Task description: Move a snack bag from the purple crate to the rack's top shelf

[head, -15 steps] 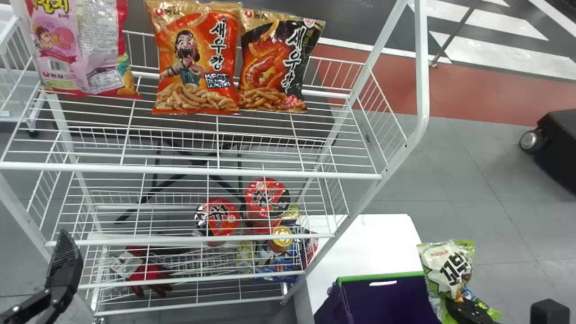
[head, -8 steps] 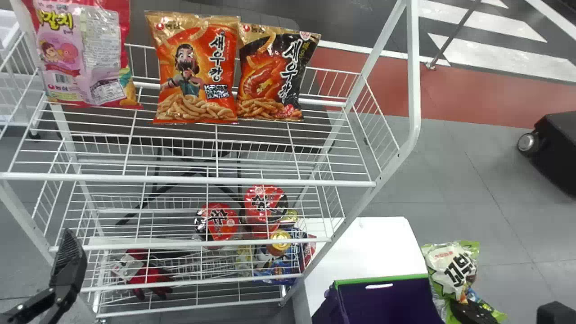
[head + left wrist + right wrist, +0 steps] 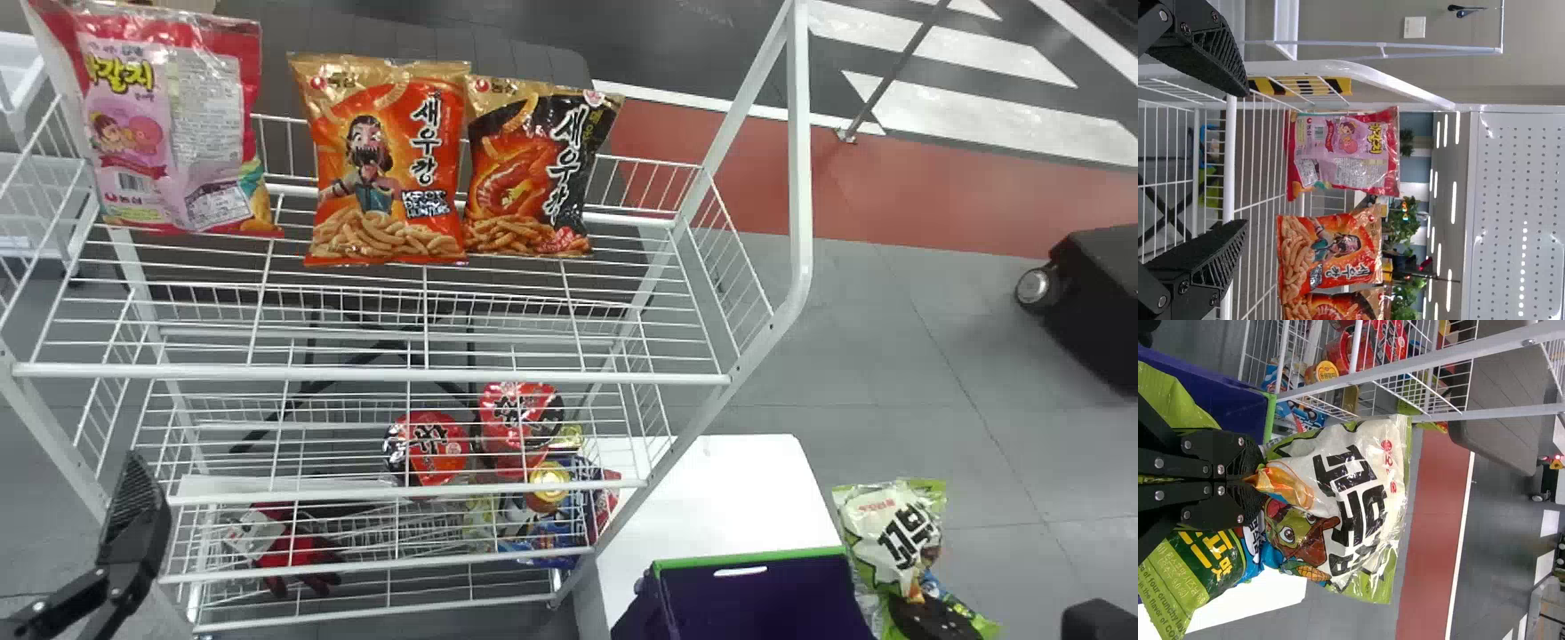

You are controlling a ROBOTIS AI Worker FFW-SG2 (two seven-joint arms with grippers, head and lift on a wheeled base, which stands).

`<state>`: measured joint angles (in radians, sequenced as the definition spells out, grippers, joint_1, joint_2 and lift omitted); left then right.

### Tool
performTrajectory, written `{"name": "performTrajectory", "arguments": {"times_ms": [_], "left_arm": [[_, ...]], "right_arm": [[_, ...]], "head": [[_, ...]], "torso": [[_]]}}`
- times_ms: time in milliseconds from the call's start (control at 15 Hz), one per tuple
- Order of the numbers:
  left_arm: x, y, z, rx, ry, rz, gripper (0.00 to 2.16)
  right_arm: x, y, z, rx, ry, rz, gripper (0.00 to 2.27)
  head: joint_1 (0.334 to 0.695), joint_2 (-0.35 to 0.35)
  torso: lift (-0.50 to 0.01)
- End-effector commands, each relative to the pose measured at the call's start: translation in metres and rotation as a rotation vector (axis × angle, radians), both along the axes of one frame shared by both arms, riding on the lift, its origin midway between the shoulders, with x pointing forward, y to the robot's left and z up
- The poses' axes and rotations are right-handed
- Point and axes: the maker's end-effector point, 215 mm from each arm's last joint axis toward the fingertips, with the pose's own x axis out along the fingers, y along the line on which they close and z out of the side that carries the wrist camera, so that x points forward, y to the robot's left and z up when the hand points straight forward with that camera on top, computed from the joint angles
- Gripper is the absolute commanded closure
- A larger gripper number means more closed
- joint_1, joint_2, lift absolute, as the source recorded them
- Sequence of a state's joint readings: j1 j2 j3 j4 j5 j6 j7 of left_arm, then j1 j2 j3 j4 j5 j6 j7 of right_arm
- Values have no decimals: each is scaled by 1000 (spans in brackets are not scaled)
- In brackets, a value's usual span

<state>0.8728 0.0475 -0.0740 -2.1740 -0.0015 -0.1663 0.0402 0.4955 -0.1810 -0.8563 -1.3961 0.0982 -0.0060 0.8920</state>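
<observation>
Okay, so the rack's top shelf (image 3: pixel 373 373) is lined with three upright bags, left to right: pink (image 3: pixel 169 133), orange (image 3: pixel 387 169), black-and-orange (image 3: pixel 533 169). Red-lidded tubs (image 3: pixel 429 447) and a red glove (image 3: pixel 298 551) are held lower down, exact level can't be told. The white desk (image 3: pixel 711 489)'s topped by the purple crate (image 3: pixel 756 558).

left gripper (image 3: pixel 133 520) spread wide, right gripper (image 3: pixel 921 615) clamped.

Grey floor (image 3: pixel 889 356), red band (image 3: pixel 942 196), white stripes (image 3: pixel 996 116); ceiling lights (image 3: pixel 1453 202) lit.
</observation>
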Motion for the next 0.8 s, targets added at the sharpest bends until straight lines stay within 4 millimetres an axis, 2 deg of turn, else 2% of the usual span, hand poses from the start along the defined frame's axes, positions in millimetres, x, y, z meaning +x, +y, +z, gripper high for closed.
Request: {"name": "performTrajectory", "arguments": {"times_ms": [0,600,733], "left_arm": [[0,-1,-1,-2,2,-2,147],[1,-1,-2,-2,5,0,147],[1,-1,-2,-1,5,-1,147]], "right_arm": [[0,0,1,-1,-2,1,2219],[-2,-5,3,0,-2,-11,2219],[-14,-3,1,121,50,-46,2219]], "head": [[695,-350],[695,-350],[695,-350]], "torso": [[-13],[10],[0]]}}
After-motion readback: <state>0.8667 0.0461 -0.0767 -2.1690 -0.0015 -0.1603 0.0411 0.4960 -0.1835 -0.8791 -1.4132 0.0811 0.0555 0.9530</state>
